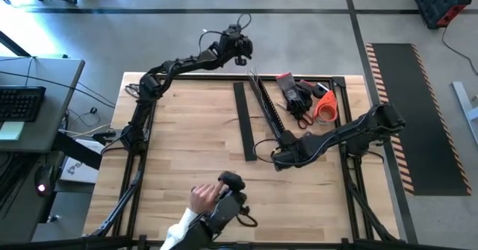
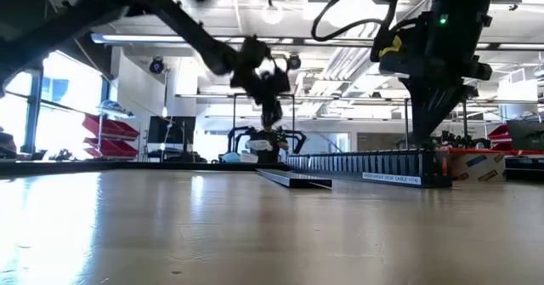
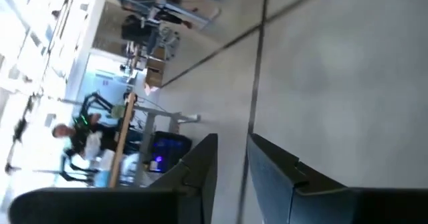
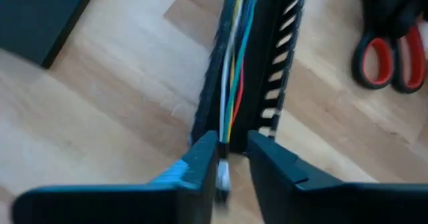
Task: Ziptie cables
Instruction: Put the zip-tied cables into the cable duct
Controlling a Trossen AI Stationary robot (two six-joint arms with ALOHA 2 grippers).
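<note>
The cables [image 4: 231, 70], thin white, yellow, blue and red wires, lie along the black slotted rail [image 1: 267, 112], which runs from the table's middle toward its far edge. My right gripper [image 4: 232, 160] stands at the rail's near end [image 1: 278, 154], slanting down, slightly open, with the cables' near end between its fingers. My left gripper [image 3: 232, 167] is raised beyond the table's far edge [image 1: 240, 47]. It is open with nothing between its fingers. My right gripper comes from above, slanting, with one finger on each side of the cables' near end [image 4: 225, 158], which sticks out past the rail's near end. A dark gap shows between the wires and one finger [image 4: 267, 160]. Whether the other finger touches the wires I cannot tell.
A flat black rail [image 1: 243, 119] lies left of the slotted one. Black gloves [image 1: 295, 93] and red-handled scissors [image 1: 321, 104] sit at the far right. A person's hand [image 1: 200, 198] holds a dark device [image 1: 231, 183] at the near edge.
</note>
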